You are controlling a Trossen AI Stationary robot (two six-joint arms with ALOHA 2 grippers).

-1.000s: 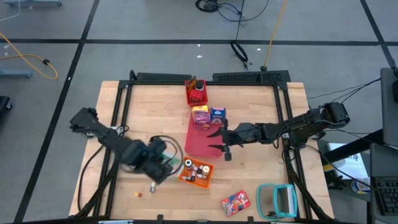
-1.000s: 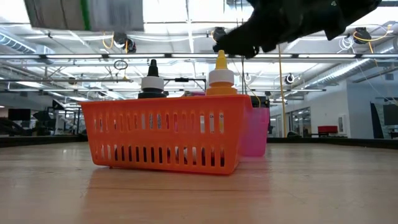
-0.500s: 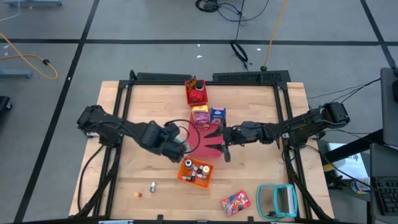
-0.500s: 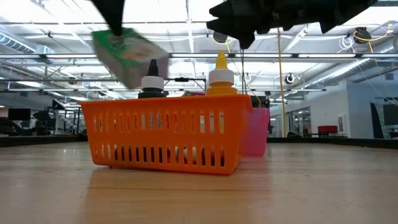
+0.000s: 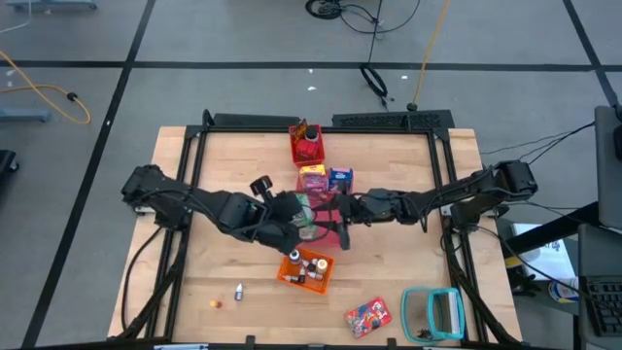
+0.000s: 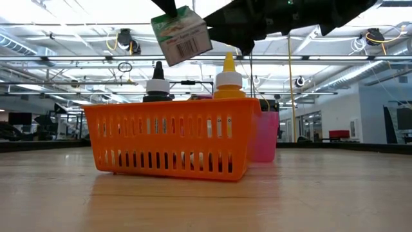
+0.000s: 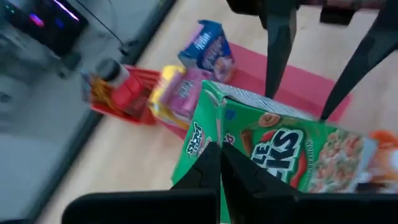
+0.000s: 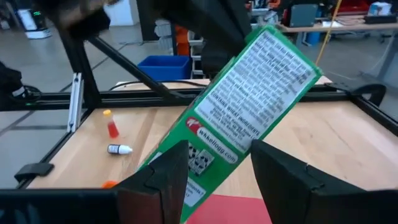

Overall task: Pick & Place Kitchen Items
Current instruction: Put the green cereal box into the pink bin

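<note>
In the high view, the green cereal box (image 5: 309,216) is seen at the middle of the frame, held by the left gripper (image 5: 292,220), whose fingers are clamped on it. It hangs over the flat red mat (image 5: 326,228). The right gripper (image 5: 342,222) is reached in from the right, with its fingers parted on either side of the box's far end. Directly below them the orange basket (image 5: 307,269) is set, filled with small bottles. Above the mat a yellow-pink carton (image 5: 312,180) and a blue packet (image 5: 340,179) are placed, and higher still a red bin (image 5: 307,146). At lower left a tiny bottle (image 5: 238,291) and a small orange item (image 5: 216,302) lie apart on the wood. At lower right a red snack packet (image 5: 368,316) and a teal-framed object (image 5: 432,313) are found.

In the low view, the box (image 6: 181,33) is tilted at upper centre, above the basket (image 6: 170,145). A dark-capped bottle (image 6: 157,85) and a yellow-capped bottle (image 6: 228,80) stand up out of the basket, just under the box.

In the left wrist view, the box (image 7: 273,152) fills the lower right, pinched by closed fingers (image 7: 205,171). Two dark fingers (image 7: 280,43) of the other arm are lowered beyond it.

In the right wrist view, the box (image 8: 245,106) slants across the centre between spread fingers (image 8: 165,180); the tiny bottle (image 8: 119,149) lies at left.
</note>
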